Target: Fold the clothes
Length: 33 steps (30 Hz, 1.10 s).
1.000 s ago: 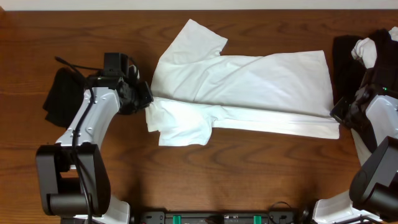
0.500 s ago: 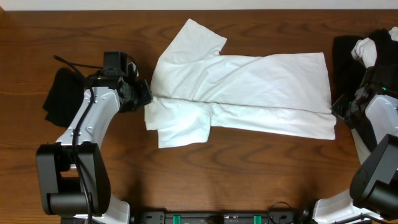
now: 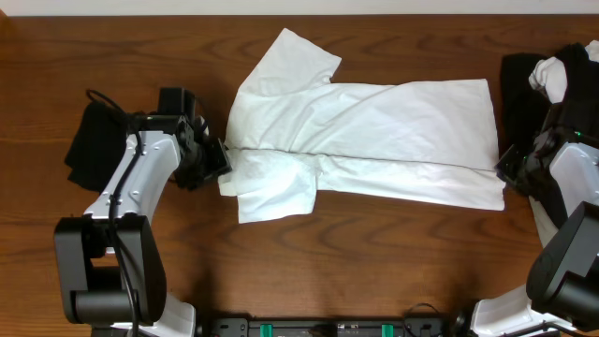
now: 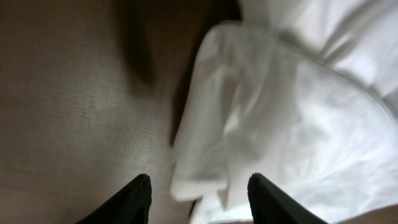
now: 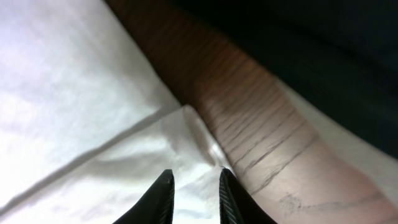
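A large white T-shirt (image 3: 374, 131) lies across the middle of the table, folded lengthwise, with one sleeve (image 3: 295, 56) pointing to the far edge. My left gripper (image 3: 221, 161) is at the shirt's left end. In the left wrist view that gripper (image 4: 200, 190) is open, with a rumpled white shirt edge (image 4: 211, 149) lying between and beyond its tips. My right gripper (image 3: 504, 168) is at the shirt's right end. In the right wrist view it (image 5: 196, 183) stands narrowly open over the shirt's corner (image 5: 186, 124), with flat cloth showing in the gap.
A black garment (image 3: 89, 140) lies at the left behind the left arm. A pile of black and white garments (image 3: 547, 80) sits at the far right, seen as dark cloth (image 5: 311, 50) in the right wrist view. Bare wooden table (image 3: 374, 253) runs along the front.
Both grippers opened and let go of the shirt. The shirt's near fold has settled flat, its near edge hardly moved. The left gripper shifted slightly toward the front.
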Each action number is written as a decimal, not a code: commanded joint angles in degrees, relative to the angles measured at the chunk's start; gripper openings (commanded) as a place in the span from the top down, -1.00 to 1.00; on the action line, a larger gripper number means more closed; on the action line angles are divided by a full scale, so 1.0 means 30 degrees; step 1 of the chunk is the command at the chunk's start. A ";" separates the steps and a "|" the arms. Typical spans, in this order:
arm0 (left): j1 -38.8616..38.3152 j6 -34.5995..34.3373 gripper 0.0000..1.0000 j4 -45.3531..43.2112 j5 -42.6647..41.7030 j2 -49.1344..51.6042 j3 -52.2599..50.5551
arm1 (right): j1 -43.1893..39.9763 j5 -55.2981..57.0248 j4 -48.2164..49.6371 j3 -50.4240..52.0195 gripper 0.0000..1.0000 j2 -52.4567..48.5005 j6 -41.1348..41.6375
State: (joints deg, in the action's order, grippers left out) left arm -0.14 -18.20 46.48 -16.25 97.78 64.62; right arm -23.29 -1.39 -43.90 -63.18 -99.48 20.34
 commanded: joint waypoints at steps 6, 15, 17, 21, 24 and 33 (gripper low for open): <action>-0.1137 0.0175 -0.04 -0.0452 0.0087 0.0095 -0.1770 | 0.0743 -0.0678 0.0954 0.1909 0.59 -0.0189 -0.0801; -0.2718 0.0168 -0.03 -0.1617 0.0073 0.0095 -0.3045 | 0.0860 -0.0656 0.1734 0.3308 0.59 -0.0189 -0.0801; -0.3045 0.0168 -0.03 -0.1945 0.0080 0.0095 -0.3228 | 0.0860 -0.0641 0.1763 0.3373 0.59 -0.0189 -0.0801; -0.3468 0.0168 -0.02 -0.3191 0.0102 0.0095 -0.3585 | 0.0860 -0.0627 0.1763 0.3461 0.60 -0.0189 -0.0801; -0.3519 0.0168 -0.03 -0.4255 0.0255 0.0095 -0.3789 | 0.0860 -0.0627 0.1727 0.3461 0.60 -0.0189 -0.0801; -0.3519 0.0168 0.72 -0.5078 0.0277 0.0095 -0.3869 | 0.0860 -0.0627 0.1705 0.3461 0.60 -0.0189 -0.0947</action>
State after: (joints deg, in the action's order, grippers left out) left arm -10.61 -18.15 30.87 -16.12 97.78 53.17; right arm -21.28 -3.27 -38.83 -53.91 -99.50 18.57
